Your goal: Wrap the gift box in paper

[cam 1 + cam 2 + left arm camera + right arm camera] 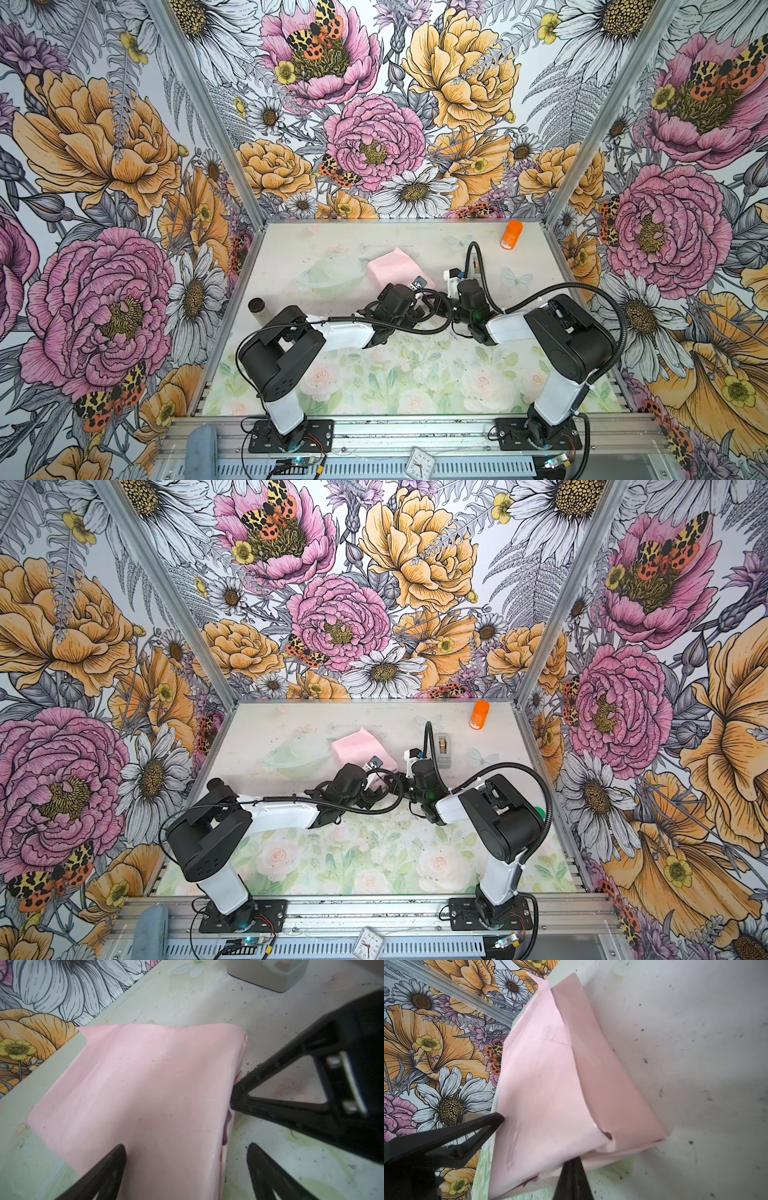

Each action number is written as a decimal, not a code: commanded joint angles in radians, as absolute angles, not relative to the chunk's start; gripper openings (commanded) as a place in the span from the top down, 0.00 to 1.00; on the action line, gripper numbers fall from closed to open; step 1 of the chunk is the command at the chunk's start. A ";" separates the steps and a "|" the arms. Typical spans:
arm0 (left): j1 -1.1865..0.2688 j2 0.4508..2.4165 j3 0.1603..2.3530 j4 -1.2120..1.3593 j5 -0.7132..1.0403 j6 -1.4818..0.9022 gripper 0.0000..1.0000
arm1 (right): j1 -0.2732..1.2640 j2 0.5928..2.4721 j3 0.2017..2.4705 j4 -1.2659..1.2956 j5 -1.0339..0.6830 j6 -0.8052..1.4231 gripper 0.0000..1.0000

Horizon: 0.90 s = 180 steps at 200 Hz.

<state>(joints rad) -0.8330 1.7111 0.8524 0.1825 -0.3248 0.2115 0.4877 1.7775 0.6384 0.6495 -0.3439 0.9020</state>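
The left fingers [110, 1167] stand wide apart at the near end of the paper [155, 1084], a thin creased sheet folded pale pink face outward around a low, squarish form. One finger is over the pink top and the other hangs just off the side edge; neither pinches anything.

The right fingers [572, 1180] are pressed together into a single point. That point touches the side of the wrapping where the folds meet and a sliver of glossy lilac shows. Whether a thin layer is nipped between them cannot be told.

The dark gift box is hidden inside the wrapping.

In both top views the paper [390, 266] lies on the pale, floral-printed table [374, 374], around the middle and toward the back. Both arms reach in from the front and meet at its near right corner.

Just beyond the right wrist stands a small grey plastic tape dispenser [444, 748], near the paper but not touching it. An orange plastic cylinder [512, 235] sits near the back right corner, well apart. A dark brown cylinder [257, 306] stands by the table's left edge.
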 commanded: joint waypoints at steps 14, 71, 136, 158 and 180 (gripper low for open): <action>-0.809 1.652 0.785 0.326 -0.270 0.277 0.01 | 0.496 1.788 0.659 0.693 -0.322 0.908 0.99; -0.775 1.644 0.610 0.676 -0.148 0.334 0.01 | 0.494 1.786 0.663 0.680 -0.321 0.902 0.99; -0.772 1.720 0.671 0.675 -0.202 0.404 0.01 | 0.494 1.779 0.661 0.679 -0.319 0.902 0.99; -0.770 1.763 0.708 0.647 -0.234 0.411 0.01 | 0.494 1.772 0.658 0.671 -0.317 0.900 0.99; -0.767 1.790 0.719 0.636 -0.245 0.403 0.03 | 0.492 1.766 0.654 0.669 -0.315 0.899 1.00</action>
